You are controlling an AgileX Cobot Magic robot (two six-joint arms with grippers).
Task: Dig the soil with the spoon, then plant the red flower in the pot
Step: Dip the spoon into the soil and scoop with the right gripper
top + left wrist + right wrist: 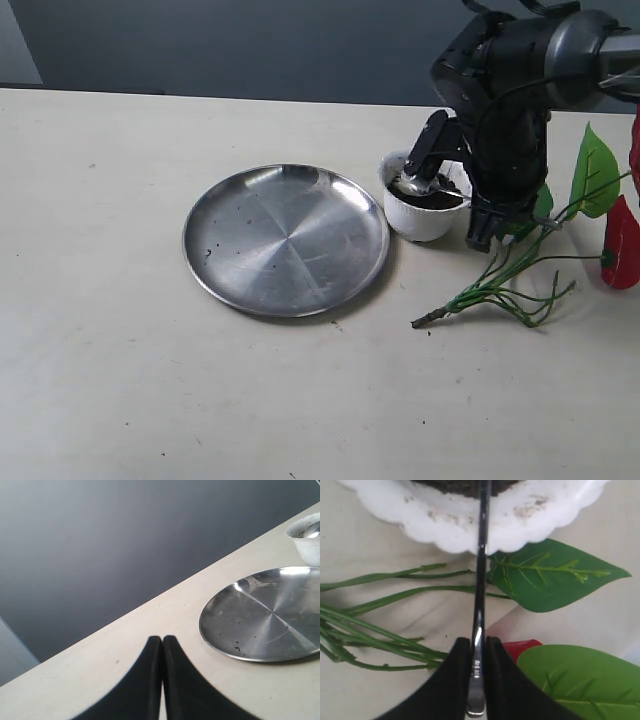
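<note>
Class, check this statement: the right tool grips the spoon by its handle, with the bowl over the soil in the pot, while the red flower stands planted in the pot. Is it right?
Not quite. The red flower is not planted; the exterior view shows it lying on the table beside the pot. The rest holds: the right tool grips the spoon by its handle, bowl over the soil.

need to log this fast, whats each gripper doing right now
Left gripper: closed, holding nothing, over the table.
Right gripper: closed on the spoon handle, its bowl in the pot.
</note>
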